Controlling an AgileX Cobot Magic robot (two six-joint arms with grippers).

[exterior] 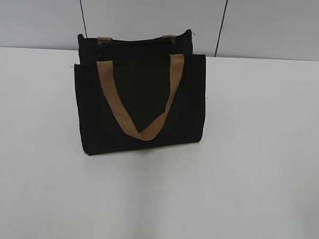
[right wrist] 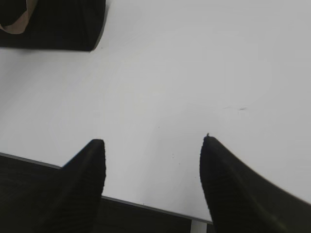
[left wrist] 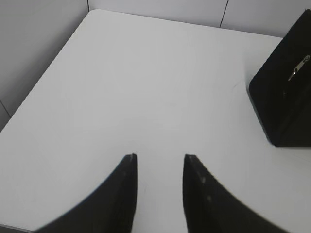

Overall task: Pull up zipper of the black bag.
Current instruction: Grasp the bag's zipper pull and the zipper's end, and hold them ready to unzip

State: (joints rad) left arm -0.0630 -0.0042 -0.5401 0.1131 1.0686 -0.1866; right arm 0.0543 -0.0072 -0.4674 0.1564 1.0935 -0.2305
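Note:
The black bag (exterior: 142,97) stands upright near the back of the white table, one tan strap handle (exterior: 140,110) hanging down its front. Its top edge with the zipper line (exterior: 136,42) shows faintly; no pull tab shows in the exterior view. In the left wrist view the bag's end (left wrist: 286,92) is at the right edge, with a small silver metal pull tab (left wrist: 298,67) on it. My left gripper (left wrist: 159,158) is open and empty over bare table, well short of the bag. My right gripper (right wrist: 153,141) is open and empty near the table's front edge; the bag's corner (right wrist: 58,24) is at upper left.
The white table (exterior: 253,155) runs to a grey panelled wall (exterior: 259,23) behind the bag. The table's left edge and back corner show in the left wrist view (left wrist: 73,39). Its front edge (right wrist: 146,204) shows under my right gripper. Neither arm shows in the exterior view.

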